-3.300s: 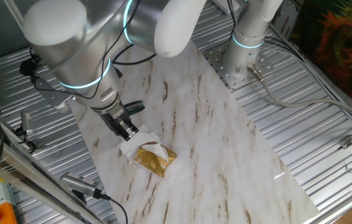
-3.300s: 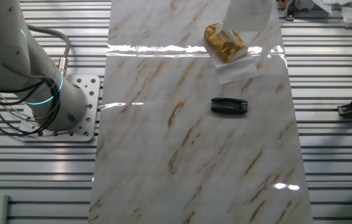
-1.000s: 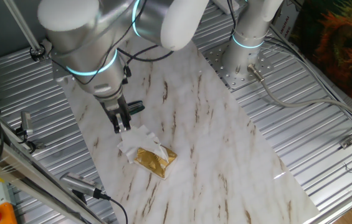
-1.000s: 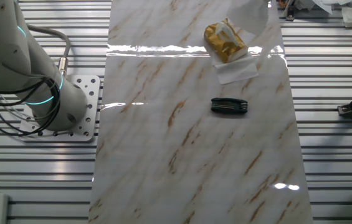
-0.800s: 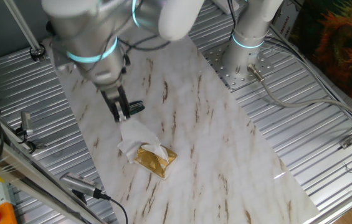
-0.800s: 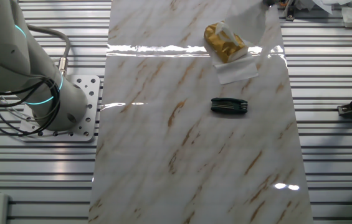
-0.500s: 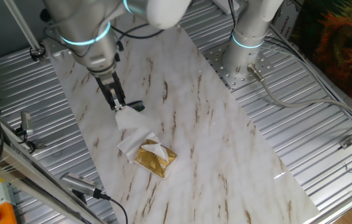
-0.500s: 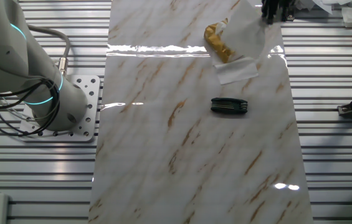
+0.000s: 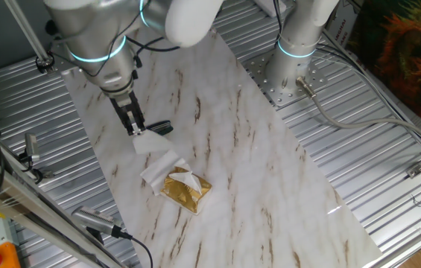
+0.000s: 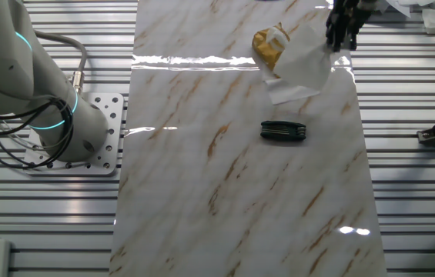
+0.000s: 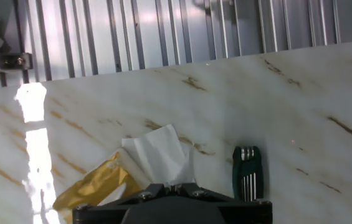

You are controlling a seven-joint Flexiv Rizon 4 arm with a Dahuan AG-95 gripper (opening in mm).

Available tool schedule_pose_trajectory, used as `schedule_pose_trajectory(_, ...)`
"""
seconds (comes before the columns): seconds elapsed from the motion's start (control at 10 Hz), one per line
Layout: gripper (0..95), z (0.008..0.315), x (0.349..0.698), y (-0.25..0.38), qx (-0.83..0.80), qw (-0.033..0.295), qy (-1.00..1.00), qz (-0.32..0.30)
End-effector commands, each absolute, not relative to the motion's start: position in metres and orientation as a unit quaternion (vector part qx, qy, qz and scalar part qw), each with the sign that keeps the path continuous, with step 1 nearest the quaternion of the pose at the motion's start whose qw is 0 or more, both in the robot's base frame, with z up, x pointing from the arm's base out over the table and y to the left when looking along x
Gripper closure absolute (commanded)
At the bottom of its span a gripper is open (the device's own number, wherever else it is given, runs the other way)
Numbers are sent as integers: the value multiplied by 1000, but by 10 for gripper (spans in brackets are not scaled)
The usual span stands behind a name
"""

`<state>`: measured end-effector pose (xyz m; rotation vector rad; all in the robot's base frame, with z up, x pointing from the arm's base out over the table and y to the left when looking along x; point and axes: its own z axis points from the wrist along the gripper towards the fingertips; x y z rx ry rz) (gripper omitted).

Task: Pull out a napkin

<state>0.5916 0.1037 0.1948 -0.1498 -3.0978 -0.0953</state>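
- One fixed view: the gripper [image 9: 137, 131] is pointing straight down from a bent arm, its fingers pinching a corner of the napkin [image 9: 149, 141], which is hanging as a small white sheet just above the marbled surface [image 9: 255, 171]. The gold foil packet [image 9: 185, 189] is lying near, with another tissue poking from its top and a flat white paper wedge [image 9: 156, 171] beside it. A black multi-tool [image 9: 159, 127] is lying right behind the fingers. The sheet is looking free of the packet, so doing this step well probably means carrying it sideways at this height and setting it down apart from the packet.
- The other fixed view: the gripper [image 10: 340, 42] is showing at the top edge, only its dark tip visible. The napkin [image 10: 307, 58] is draping from it towards the foil packet [image 10: 268, 46], covering part of it; whether they are touching cannot be told here. The multi-tool [image 10: 282, 131] is lying well apart. A slow, level move should be keeping the thin paper from tearing or dragging the packet.
- Hand view: the napkin [image 11: 158, 154] is rising from the finger housing at the bottom edge, with the packet [image 11: 95, 185] to one side and the multi-tool [image 11: 247, 174] to the other; the fingertips themselves are hidden.
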Motion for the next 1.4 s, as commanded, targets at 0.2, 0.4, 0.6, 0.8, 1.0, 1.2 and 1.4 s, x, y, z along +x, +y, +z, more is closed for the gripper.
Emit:
schedule_pose_trajectory(0.2,950,162,587,97,-38,1,-999,-30)
schedule_pose_trajectory(0.4,950,139,580,93,-30,-16,-999,-25)
schedule_pose_trajectory(0.6,950,120,575,91,-28,-21,-999,-20)
schedule_pose_trajectory(0.8,950,115,575,91,-32,-22,-999,-23)
schedule_pose_trajectory(1.0,950,115,575,92,-44,-21,-998,-41)
schedule_pose_trajectory(1.2,380,116,575,92,-44,-20,-997,-64)
schedule_pose_trajectory(1.4,0,116,575,92,-44,-20,-997,-67)
